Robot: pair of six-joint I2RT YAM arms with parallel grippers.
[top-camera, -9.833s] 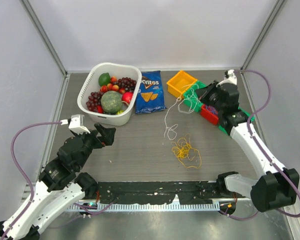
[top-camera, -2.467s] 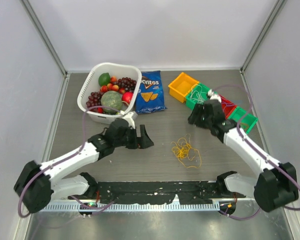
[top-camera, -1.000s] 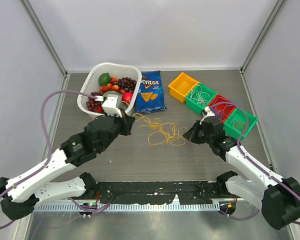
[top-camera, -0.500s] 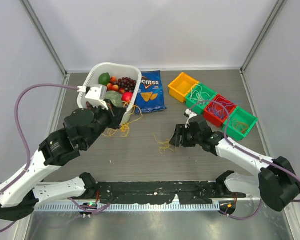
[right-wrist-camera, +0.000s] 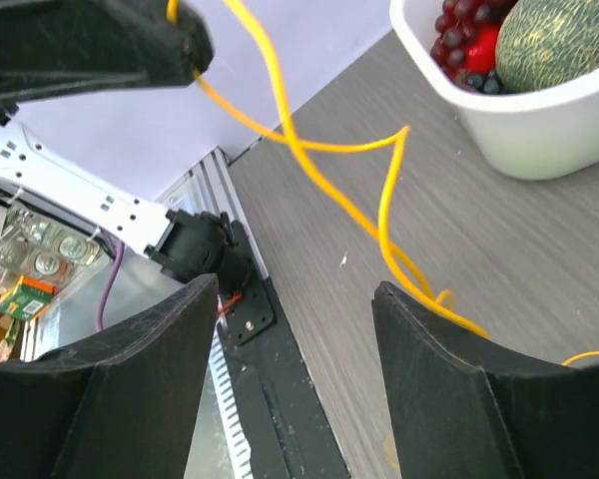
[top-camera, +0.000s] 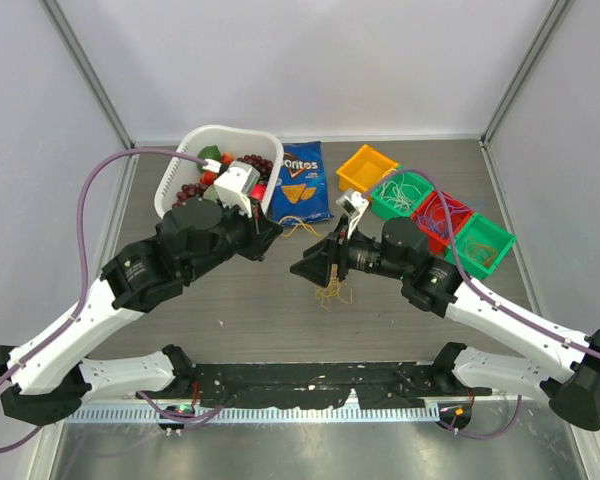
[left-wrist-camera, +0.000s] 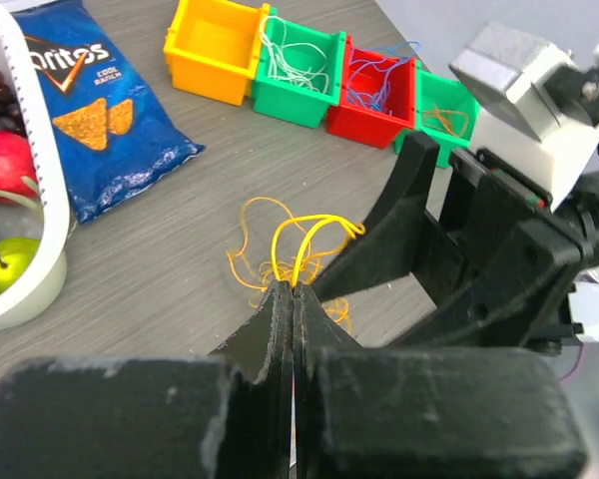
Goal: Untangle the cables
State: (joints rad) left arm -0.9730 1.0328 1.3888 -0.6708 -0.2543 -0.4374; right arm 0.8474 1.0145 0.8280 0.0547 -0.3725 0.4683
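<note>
**Cables: yellow strand in hand, three colours binned**

**Item.** Yellow cable (left-wrist-camera: 301, 232), the only one outside the bins.

**Location.** One end is pinched in the left gripper (left-wrist-camera: 294, 290), raised off the table (top-camera: 230, 310). From there the strand drops in open loops to a small clump on the wood between the arms, just beside the right gripper (right-wrist-camera: 295, 291).

**Left gripper.** Fingers pressed together on the yellow cable.

**Right gripper.** Fingers spread wide, holding nothing. The strand crosses just ahead of the tips and seems not to touch them, though the wrist view is too close to be sure.

**Already sorted.**
- White cable (left-wrist-camera: 298, 60) in the green bin (left-wrist-camera: 292, 102) beside the yellow bin (left-wrist-camera: 212, 78).
- Blue cable (left-wrist-camera: 377, 82) in the red bin (left-wrist-camera: 364, 122).
- Orange cable (left-wrist-camera: 441, 118) in the far green bin (left-wrist-camera: 426, 85).

**Also present.** Fruit basket (top-camera: 172, 190) and chip bag (top-camera: 300, 182), at the back, close behind the work.

**Step in hand (judged).** Drawing the last strand out of its own loops; the clump is not yet undone.

**Next move calls for.**
- The right fingers close on the strand high up, near the left gripper.
- The left gripper then opens and leaves the strand to the right one.
- The yellow bin is the likely destination.
</note>
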